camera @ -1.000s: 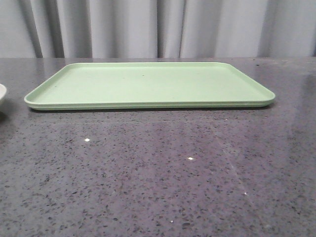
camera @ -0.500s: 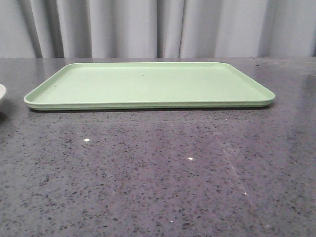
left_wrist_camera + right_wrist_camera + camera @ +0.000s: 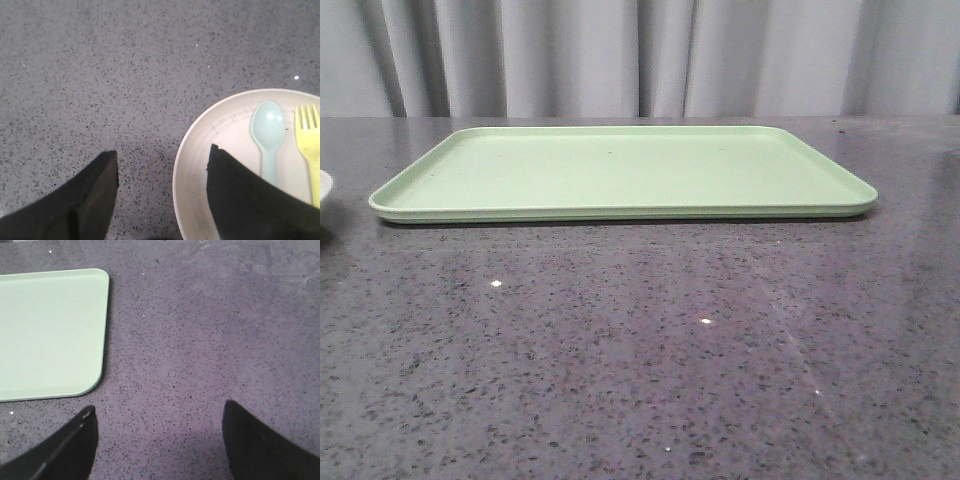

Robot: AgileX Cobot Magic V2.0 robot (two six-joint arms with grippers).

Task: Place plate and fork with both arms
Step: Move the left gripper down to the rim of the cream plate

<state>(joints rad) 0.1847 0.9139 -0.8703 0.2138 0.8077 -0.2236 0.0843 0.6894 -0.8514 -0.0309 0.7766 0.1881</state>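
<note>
- The flat rectangular light green plastic tray (image 3: pixel 620 170) lay across the far middle of the speckled dark grey stone bench (image 3: pixel 640 350), nothing on it.
- The round shallow pinkish-cream plate (image 3: pixel 210 150) sat at the bench's left edge — only a sliver of its rim showed in the front view.
- On the plate lay the slim yellow plastic fork (image 3: pixel 310 137) and, just beside it, a pale blue round-ended plastic spoon (image 3: pixel 268 135), apart from each other.
- The left gripper (image 3: pixel 162 170) hovered with its black fingers spread wide, one finger over the plate's rim, the other over bare bench; it held nothing.
- The right gripper (image 3: pixel 160 432) was likewise spread and empty, above the bench just off the tray's near right corner.
- Risk, as I judged it: the left fingers straddled the rim, so closing there could pinch it unevenly and tip the plate, sliding both utensils off.
- Another risk: fork and spoon lay so close that a grab for the fork might catch or nudge the spoon instead.
- Neither piece looked to have been placed yet.
- Count — one tray, one plate, one fork, one spoon, two grippers.
</note>
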